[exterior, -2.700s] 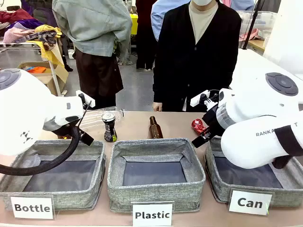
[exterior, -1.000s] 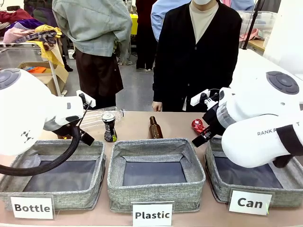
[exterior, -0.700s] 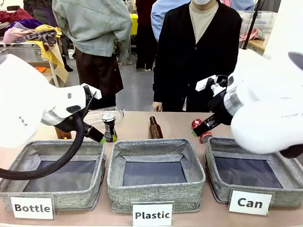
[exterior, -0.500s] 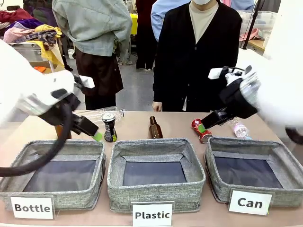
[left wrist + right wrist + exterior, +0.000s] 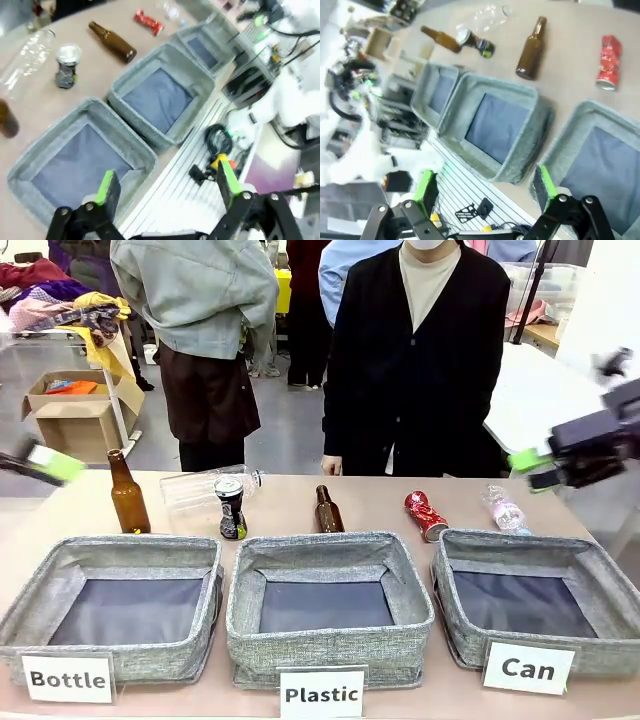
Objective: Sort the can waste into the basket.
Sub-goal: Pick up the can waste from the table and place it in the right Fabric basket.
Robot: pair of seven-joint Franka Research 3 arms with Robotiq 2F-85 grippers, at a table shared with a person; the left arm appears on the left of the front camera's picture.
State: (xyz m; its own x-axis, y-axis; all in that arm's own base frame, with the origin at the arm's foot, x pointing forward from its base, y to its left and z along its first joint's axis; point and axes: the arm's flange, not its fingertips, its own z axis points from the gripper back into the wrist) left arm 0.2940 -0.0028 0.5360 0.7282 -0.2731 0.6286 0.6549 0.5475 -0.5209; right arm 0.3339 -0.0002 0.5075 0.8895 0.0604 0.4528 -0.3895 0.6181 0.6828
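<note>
A crushed red can [image 5: 425, 515] lies on the table just behind the basket [image 5: 520, 605] with the "Can" card [image 5: 527, 668]. A black can [image 5: 231, 508] with a silver top stands upright behind the gap between the left and middle bins. My right gripper [image 5: 545, 470] hangs open, high at the right, above and beyond the basket. My left gripper [image 5: 35, 462] is blurred at the far left edge. The left wrist view looks down past the open left gripper [image 5: 167, 185] on the red can [image 5: 148, 22], black can [image 5: 66, 72] and basket [image 5: 202, 50]. Past the open right gripper [image 5: 486, 185] lie the red can [image 5: 608, 62], black can [image 5: 477, 43] and basket [image 5: 600, 165].
The "Plastic" bin [image 5: 330, 605] sits in the middle and the "Bottle" bin [image 5: 125, 610] at the left. Brown bottles [image 5: 126, 495] [image 5: 326, 510] and a clear bottle [image 5: 200, 485] stand or lie behind them; a small clear bottle [image 5: 503, 510] lies right of the red can. A person [image 5: 420, 350] stands across the table.
Both arms have swung up and outward from the table's middle toward the picture's edges. The left brown bottle and small clear bottle came into view. Cans have not moved.
</note>
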